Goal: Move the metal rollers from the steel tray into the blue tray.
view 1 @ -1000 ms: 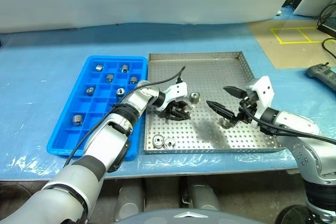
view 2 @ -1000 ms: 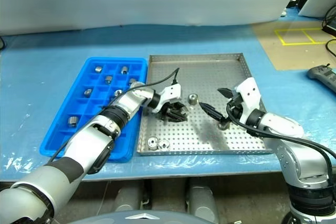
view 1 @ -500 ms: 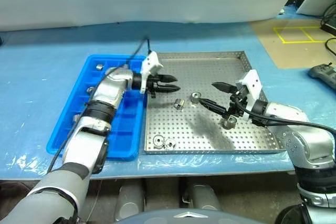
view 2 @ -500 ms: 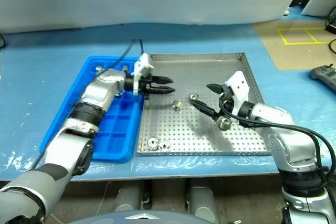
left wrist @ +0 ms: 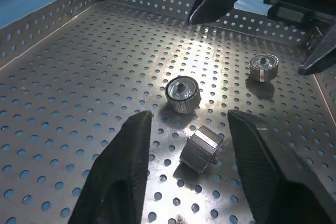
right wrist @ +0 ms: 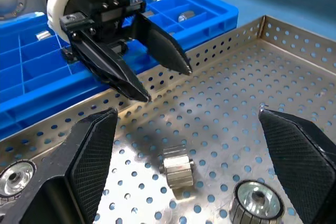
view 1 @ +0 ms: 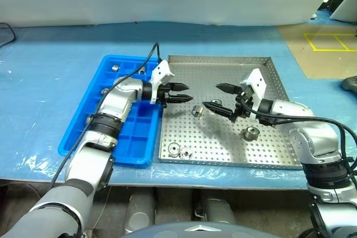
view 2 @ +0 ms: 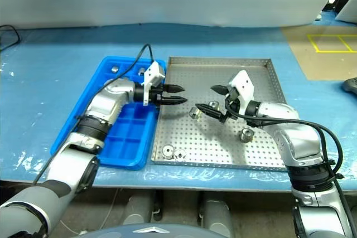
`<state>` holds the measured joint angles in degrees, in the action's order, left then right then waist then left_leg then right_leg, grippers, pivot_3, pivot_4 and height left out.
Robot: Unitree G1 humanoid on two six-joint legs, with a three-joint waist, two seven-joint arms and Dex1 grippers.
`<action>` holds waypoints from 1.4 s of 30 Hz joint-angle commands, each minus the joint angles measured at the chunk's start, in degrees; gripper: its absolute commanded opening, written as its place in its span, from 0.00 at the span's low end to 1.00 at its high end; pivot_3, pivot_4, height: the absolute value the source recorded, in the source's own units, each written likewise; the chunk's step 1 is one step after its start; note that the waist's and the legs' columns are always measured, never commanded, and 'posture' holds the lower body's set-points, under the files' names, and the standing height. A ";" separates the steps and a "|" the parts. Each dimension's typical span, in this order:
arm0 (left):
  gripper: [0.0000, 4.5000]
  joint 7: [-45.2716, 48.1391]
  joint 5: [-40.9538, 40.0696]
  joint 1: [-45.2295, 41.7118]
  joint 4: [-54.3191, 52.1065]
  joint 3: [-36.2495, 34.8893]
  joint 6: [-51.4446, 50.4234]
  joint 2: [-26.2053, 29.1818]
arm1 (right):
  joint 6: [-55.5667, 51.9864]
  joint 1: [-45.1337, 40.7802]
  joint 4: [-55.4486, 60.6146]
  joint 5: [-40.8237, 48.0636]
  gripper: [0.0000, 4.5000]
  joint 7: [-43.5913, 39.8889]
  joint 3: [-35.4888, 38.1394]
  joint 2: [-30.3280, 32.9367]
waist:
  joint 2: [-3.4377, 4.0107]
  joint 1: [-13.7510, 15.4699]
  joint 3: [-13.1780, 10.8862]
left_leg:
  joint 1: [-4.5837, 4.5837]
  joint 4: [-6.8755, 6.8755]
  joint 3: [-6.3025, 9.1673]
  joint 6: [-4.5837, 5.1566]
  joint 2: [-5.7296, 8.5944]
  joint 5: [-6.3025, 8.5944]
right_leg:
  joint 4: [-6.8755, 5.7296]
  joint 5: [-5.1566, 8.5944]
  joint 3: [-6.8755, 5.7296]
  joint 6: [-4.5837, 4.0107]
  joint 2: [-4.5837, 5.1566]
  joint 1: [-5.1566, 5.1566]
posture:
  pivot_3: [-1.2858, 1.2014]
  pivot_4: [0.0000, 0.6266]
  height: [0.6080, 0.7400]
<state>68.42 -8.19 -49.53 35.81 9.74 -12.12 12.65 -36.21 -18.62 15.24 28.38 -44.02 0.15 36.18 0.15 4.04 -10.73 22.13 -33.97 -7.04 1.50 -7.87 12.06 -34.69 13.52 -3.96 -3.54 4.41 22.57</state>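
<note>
The steel tray (view 1: 223,73) lies beside the blue tray (view 1: 133,137), which holds a few metal rollers (view 1: 115,67) at its far end. My left gripper (view 1: 188,92) hovers open and empty over the steel tray's left side, pointing right. Just beyond its fingers (left wrist: 131,161) a roller (left wrist: 201,149) lies on its side, and another (left wrist: 181,92) stands upright behind it. My right gripper (view 1: 212,96) is wide open and empty, facing the left one above these two. A further roller (view 1: 250,133) sits under the right wrist, and two (view 1: 179,150) rest near the front rim.
Both trays sit on a table covered in blue plastic sheet (view 1: 44,82). A black device (view 1: 351,85) lies at the far right edge, and yellow floor tape (view 1: 329,42) shows beyond it. The steel tray's far half is bare perforated floor.
My left gripper rose off the tray floor, leaving a roller lying on its side, swung to the tray's left side and opened. My right gripper moved left toward it. The camera view shifted.
</note>
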 commanded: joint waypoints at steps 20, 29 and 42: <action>0.85 -1.82 9.08 -7.22 23.13 4.66 15.89 -6.78 | 0.61 4.98 6.42 0.62 1.00 4.27 3.89 -0.20 | 0.01 -0.34 0.01 | -0.20 0.00 -0.02 -0.02 -0.02 -0.01 | -0.02 -0.01 0.01 0.01 0.00 -0.18 | 0.46 0.24 1.00; 0.59 0.22 9.01 -6.70 22.32 4.00 14.60 -6.90 | 0.84 5.15 6.33 0.36 1.00 4.63 3.54 -0.39 | 0.02 -0.38 0.01 | -0.24 0.00 -0.02 -0.01 -0.02 -0.01 | 0.00 -0.01 0.01 0.01 0.00 -0.21 | 0.46 0.24 1.00; 0.25 -0.74 8.44 -5.20 19.74 1.91 13.48 -4.73 | 1.02 4.05 5.60 0.29 1.00 4.26 2.93 -0.94 | 0.02 -0.86 0.01 | -0.25 0.02 -0.02 -0.02 -0.03 -0.01 | -0.02 0.00 0.01 0.01 0.00 -0.20 | 0.47 0.24 1.00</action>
<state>67.80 1.14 -55.39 56.97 12.86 1.86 7.07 -36.20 -13.78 19.05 28.26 -39.67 2.13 35.44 0.17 3.17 -10.72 21.88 -33.95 -7.06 1.48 -7.89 12.05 -34.71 13.51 -3.95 -3.53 4.40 22.36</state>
